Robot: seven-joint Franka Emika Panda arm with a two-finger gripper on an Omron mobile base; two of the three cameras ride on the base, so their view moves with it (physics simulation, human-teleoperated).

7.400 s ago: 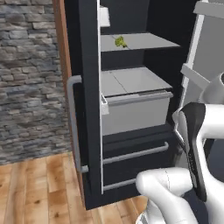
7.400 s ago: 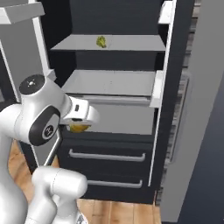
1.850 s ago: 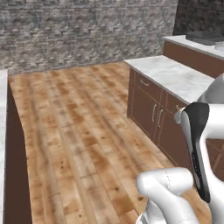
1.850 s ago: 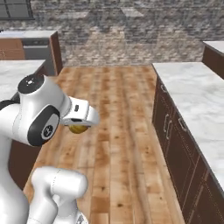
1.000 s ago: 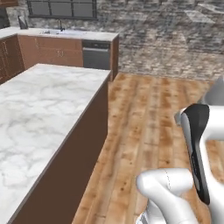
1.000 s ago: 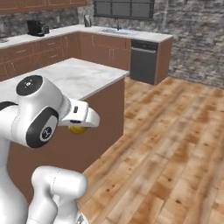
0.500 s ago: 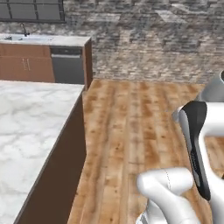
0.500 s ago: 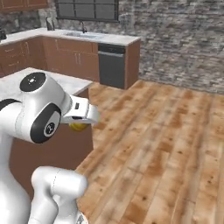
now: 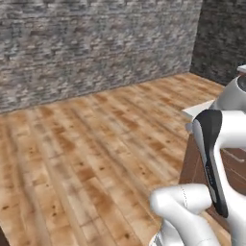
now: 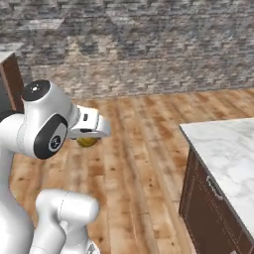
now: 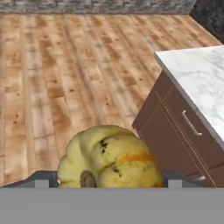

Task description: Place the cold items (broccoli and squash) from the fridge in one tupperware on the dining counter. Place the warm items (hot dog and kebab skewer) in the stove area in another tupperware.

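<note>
The squash (image 11: 111, 157), a lumpy yellow-orange ball with a brown stem scar, sits between my gripper's (image 11: 109, 180) two dark fingertips (image 11: 43, 179) at the bottom of the hand view. From the right base view the squash (image 10: 85, 142) hangs just under the white hand, with my gripper (image 10: 89, 137) shut on it, well above the wooden floor. The arm is folded close to the base.
A marble-topped counter (image 10: 225, 149) with brown drawers and a bar handle (image 11: 191, 124) stands close on the right; its corner (image 9: 202, 108) also shows from the left base view. A grey stone wall (image 9: 96, 43) runs across the back. Open wooden floor (image 10: 144, 163) lies ahead.
The whole picture has swung: the base has turned. The long marble counter, cabinets and dishwasher have mostly left the views; a stone wall and another counter have come in. The squash stays in my grip.
</note>
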